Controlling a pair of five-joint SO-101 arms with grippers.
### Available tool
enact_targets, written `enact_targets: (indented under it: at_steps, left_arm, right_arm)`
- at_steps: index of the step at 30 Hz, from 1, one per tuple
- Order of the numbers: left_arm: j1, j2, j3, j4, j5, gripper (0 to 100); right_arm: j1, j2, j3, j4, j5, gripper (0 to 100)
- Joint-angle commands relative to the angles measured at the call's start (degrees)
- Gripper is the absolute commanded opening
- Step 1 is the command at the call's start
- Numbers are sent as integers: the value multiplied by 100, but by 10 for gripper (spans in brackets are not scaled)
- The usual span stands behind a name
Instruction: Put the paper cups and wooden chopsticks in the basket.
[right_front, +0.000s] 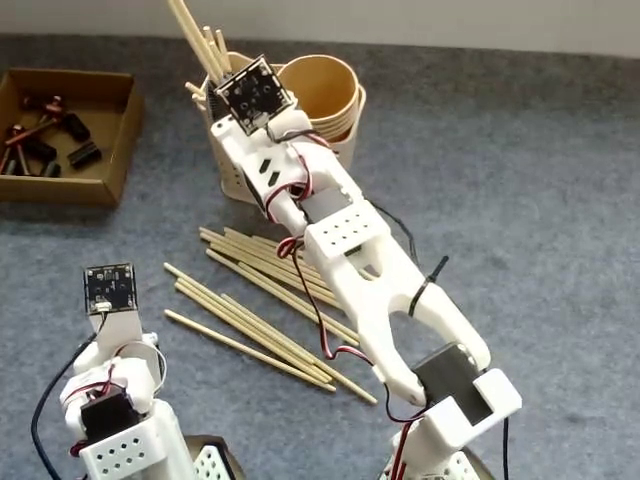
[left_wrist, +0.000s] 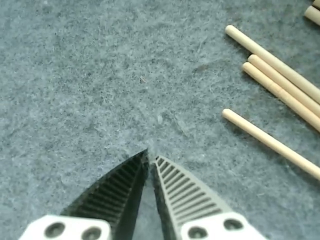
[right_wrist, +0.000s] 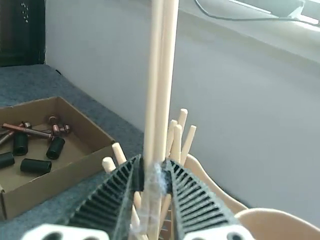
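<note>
My right gripper (right_wrist: 153, 165) is shut on two wooden chopsticks (right_wrist: 161, 75), held upright over the cream basket (right_front: 235, 182) at the back of the carpet. More chopsticks (right_wrist: 178, 134) stand inside the basket, and their tips (right_front: 197, 42) poke out past my right arm (right_front: 340, 240). Stacked paper cups (right_front: 325, 92) sit in the basket's other side. Several loose chopsticks (right_front: 262, 300) lie on the carpet in the middle. My left gripper (left_wrist: 151, 155) is shut on nothing, low over bare carpet, just beside the near ends of those chopsticks (left_wrist: 276, 86).
A shallow cardboard box (right_front: 110, 150) with bolts and black spacers (right_wrist: 30, 150) stands at the back left, near the basket. A pale wall rises right behind the basket. Grey carpet lies open to the right of the right arm.
</note>
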Motion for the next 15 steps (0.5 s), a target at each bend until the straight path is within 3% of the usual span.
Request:
enact_targets:
  at_steps: [1,6,15]
  left_arm:
    - [-84,-31,31,-105,-9,6]
    - [-84,-31,31,-105,-9,6]
    - [-84,-31,40,-105,-9,6]
  right_arm:
    - [66,-84,-22,-101,-44,14]
    - [57,-92,-66,541,-62,84]
    - [-110,-620,-31,857,-62,84]
